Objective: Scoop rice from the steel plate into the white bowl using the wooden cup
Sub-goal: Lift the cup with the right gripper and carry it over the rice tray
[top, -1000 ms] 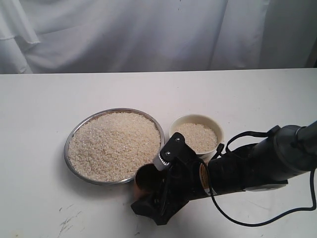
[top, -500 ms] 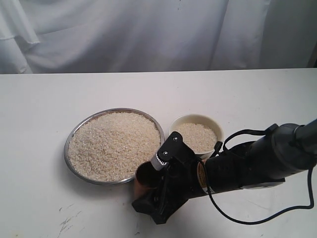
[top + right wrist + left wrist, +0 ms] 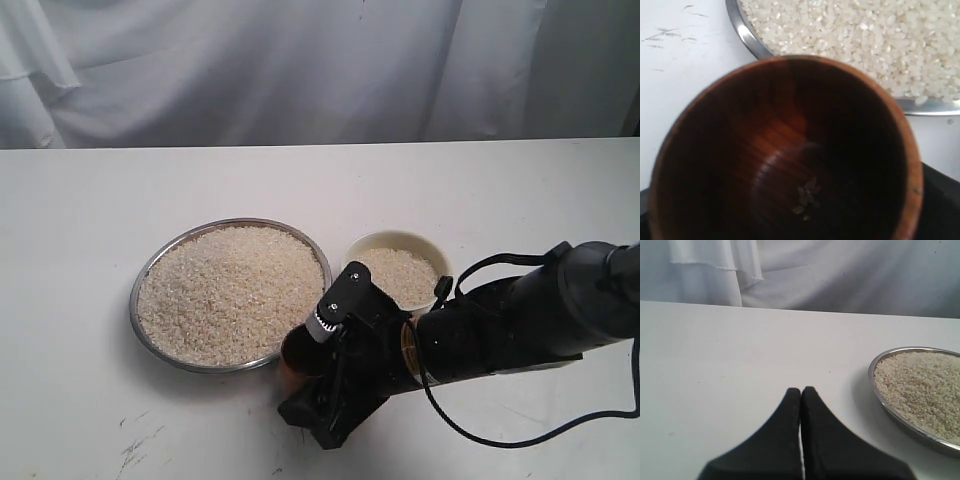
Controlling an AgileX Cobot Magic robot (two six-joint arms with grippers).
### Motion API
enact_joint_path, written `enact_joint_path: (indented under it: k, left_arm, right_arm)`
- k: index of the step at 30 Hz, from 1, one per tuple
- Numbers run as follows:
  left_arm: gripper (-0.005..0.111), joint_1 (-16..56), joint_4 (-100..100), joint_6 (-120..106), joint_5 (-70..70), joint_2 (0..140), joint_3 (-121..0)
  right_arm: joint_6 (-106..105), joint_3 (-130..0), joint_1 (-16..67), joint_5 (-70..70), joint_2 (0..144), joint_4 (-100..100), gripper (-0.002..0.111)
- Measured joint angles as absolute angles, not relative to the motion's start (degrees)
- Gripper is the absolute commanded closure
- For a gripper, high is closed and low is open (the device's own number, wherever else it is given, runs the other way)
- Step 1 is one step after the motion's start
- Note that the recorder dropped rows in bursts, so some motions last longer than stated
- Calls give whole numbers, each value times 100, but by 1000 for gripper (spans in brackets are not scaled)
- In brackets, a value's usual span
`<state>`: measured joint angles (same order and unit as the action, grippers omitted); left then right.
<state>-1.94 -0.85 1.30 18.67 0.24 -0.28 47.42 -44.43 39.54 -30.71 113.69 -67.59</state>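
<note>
The steel plate lies left of centre, heaped with rice. To its right stands the white bowl, holding some rice too. The wooden cup is at the plate's near right rim, gripped between the fingers of my right gripper. The right wrist view looks straight into the wooden cup: it is almost empty, with a few grains at the bottom, and the steel plate's rim and rice lie just beyond it. My left gripper is shut and empty over bare table, beside the steel plate.
A white table carries everything, with a white cloth backdrop behind it. Dark scuff marks sit near the front left. The right arm's black cable loops over the table at the front right.
My right gripper has closed slightly on the wooden cup and shifted it very slightly to the right, still by the plate's rim. Plate and bowl have not moved.
</note>
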Motion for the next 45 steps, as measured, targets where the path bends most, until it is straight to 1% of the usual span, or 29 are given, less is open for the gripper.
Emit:
enact_joint_path:
  k: [1, 3, 17, 21, 26, 34, 39, 42, 45]
  left_arm:
    - [107, -194, -85, 130, 1867, 24, -28]
    - [107, -194, -85, 130, 1867, 24, -28]
    - [107, -194, -85, 130, 1867, 24, -28]
    - [107, -194, -85, 130, 1867, 24, -28]
    - [107, -194, -85, 130, 1867, 24, -28]
    - [107, -194, -85, 130, 1867, 24, -28]
    - [107, -194, -85, 130, 1867, 24, -28]
    - [107, -194, -85, 130, 1867, 24, -28]
    - [107, -194, -85, 130, 1867, 24, -28]
  right_arm:
    - [4784, -4443, 3954, -3015, 11331, -6793, 104]
    - [4883, -4443, 3954, -2869, 11239, -6928, 108]
    - [5096, -4443, 3954, -2763, 10863, -7267, 108]
    - [5096, -4443, 3954, -2586, 10811, -7302, 108]
    - [5096, -4482, 3954, -2259, 10353, -7302, 108]
    - [5278, -5095, 3954, -2028, 10301, -7558, 108]
    - [6183, -5626, 3954, -1979, 10351, -8432, 108]
    - [7062, -6101, 3954, -2088, 10598, -9446, 108]
    - [7645, -6470, 3954, -2177, 10917, -9869, 108]
